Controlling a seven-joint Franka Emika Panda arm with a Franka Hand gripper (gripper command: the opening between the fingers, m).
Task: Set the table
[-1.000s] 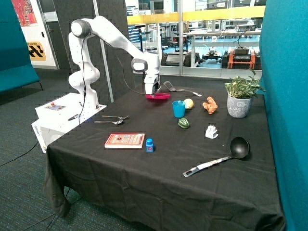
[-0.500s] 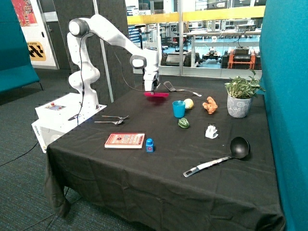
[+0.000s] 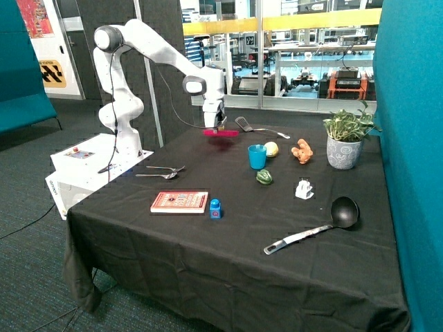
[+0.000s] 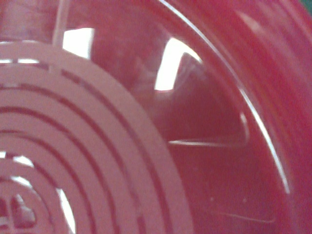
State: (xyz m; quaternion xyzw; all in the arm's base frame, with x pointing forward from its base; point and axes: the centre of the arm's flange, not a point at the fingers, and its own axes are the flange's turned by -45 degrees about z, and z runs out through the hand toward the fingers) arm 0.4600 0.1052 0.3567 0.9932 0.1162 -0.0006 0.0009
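Note:
A red plate [image 3: 221, 132] hangs from my gripper [image 3: 215, 124] a little above the black table [image 3: 208, 277], near its far edge. The gripper is shut on the plate's rim. The plate's glossy red surface [image 4: 204, 122] fills the whole wrist view. A blue cup [image 3: 257, 156] stands near the table's middle, toward the front from the plate. A fork and a spoon lie at the table edge nearest the robot base. A black spatula [image 3: 243, 124] lies just behind the plate.
A red book [image 3: 179, 202] and a small blue block [image 3: 215, 208] lie near the front. A green vegetable [image 3: 264, 177], a yellow fruit [image 3: 271, 149], an orange toy [image 3: 301, 150], a white plug [image 3: 304, 189], a black ladle [image 3: 325, 225] and a potted plant [image 3: 345, 140] sit farther along.
My gripper has lifted the red plate off the table and moved it slightly toward the robot base side.

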